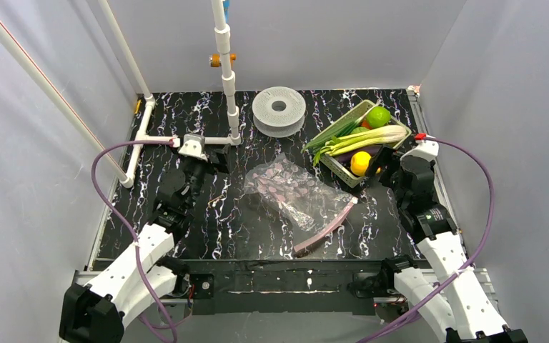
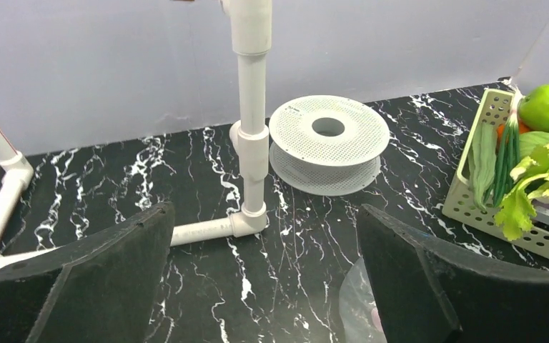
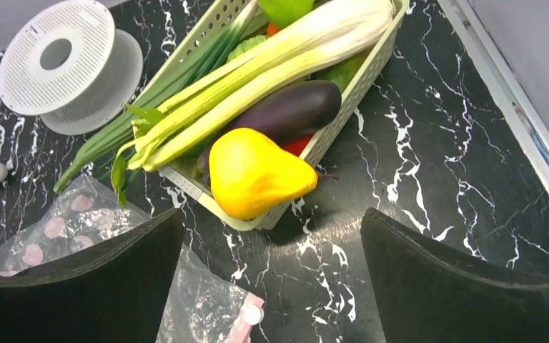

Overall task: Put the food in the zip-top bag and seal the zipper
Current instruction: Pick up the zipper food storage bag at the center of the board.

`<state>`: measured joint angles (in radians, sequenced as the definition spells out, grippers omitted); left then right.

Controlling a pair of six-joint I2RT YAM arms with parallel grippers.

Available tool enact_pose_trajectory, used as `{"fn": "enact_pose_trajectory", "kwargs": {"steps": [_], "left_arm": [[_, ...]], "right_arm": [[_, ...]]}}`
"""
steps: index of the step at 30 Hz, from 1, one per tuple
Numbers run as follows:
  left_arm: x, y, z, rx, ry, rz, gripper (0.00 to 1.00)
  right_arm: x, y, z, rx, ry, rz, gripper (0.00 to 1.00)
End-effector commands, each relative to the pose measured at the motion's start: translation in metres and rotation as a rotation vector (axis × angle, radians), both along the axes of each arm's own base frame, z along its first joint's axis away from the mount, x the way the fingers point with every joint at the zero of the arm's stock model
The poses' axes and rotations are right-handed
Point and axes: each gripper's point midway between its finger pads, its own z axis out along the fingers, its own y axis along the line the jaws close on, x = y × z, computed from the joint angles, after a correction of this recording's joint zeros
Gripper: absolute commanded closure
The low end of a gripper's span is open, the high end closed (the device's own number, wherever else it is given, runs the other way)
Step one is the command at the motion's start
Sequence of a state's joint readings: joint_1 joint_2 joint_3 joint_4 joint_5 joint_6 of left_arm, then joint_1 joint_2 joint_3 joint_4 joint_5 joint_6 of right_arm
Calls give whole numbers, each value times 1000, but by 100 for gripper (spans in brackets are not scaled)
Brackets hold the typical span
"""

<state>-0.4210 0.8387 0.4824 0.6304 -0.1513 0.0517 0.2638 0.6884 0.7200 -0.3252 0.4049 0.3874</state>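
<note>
The clear zip-top bag (image 1: 289, 189) lies flat mid-table, its pink zipper (image 1: 325, 229) toward the front right; its corner shows in the right wrist view (image 3: 207, 300). The food sits in a yellow-green lattice basket (image 1: 343, 168) at the back right: celery-like stalk (image 1: 368, 139) (image 3: 257, 78), yellow piece (image 1: 361, 163) (image 3: 257, 175), dark purple eggplant (image 3: 286, 111). My right gripper (image 1: 388, 168) (image 3: 271, 264) is open and empty, just in front of the basket. My left gripper (image 1: 196, 170) (image 2: 264, 271) is open and empty, left of the bag.
A white perforated spool (image 1: 279, 109) stands at the back centre. A white pipe frame (image 1: 225, 78) rises at the back left with a foot along the table (image 2: 207, 230). A bright green apple (image 1: 379, 116) and an orange ball are also in the basket. Grey walls enclose the table.
</note>
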Motion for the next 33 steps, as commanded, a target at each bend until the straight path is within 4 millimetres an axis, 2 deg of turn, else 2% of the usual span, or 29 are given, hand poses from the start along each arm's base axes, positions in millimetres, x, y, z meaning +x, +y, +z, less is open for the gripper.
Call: {"fn": "enact_pose_trajectory", "kwargs": {"steps": [1, 6, 10, 11, 13, 21, 24, 31, 33], "left_arm": [[11, 7, 23, -141, 13, 76, 0], [17, 19, 12, -285, 220, 208, 1], [9, 0, 4, -137, 407, 112, 0], [7, -4, 2, -115, 434, 83, 1], [3, -16, -4, -95, 453, 11, 1], [-17, -63, 1, -110, 454, -287, 0], [-22, -82, 2, -125, 466, -390, 1], [-42, -122, -4, -110, 533, -585, 1], [-48, -132, -5, -86, 540, -624, 1]], "right_arm": [[-5, 2, 17, 38, -12, 3, 0], [-12, 24, 8, 107, 22, 106, 0], [-23, 46, -9, 194, 131, 192, 0], [-28, 57, -13, 226, 166, 243, 0], [-39, 73, -22, 292, 230, 304, 0], [-88, 130, -53, 654, 430, 511, 0], [-98, 136, -66, 718, 446, 524, 0], [-107, 123, -95, 677, 540, 432, 0], [-106, 125, -101, 683, 558, 435, 6]]}}
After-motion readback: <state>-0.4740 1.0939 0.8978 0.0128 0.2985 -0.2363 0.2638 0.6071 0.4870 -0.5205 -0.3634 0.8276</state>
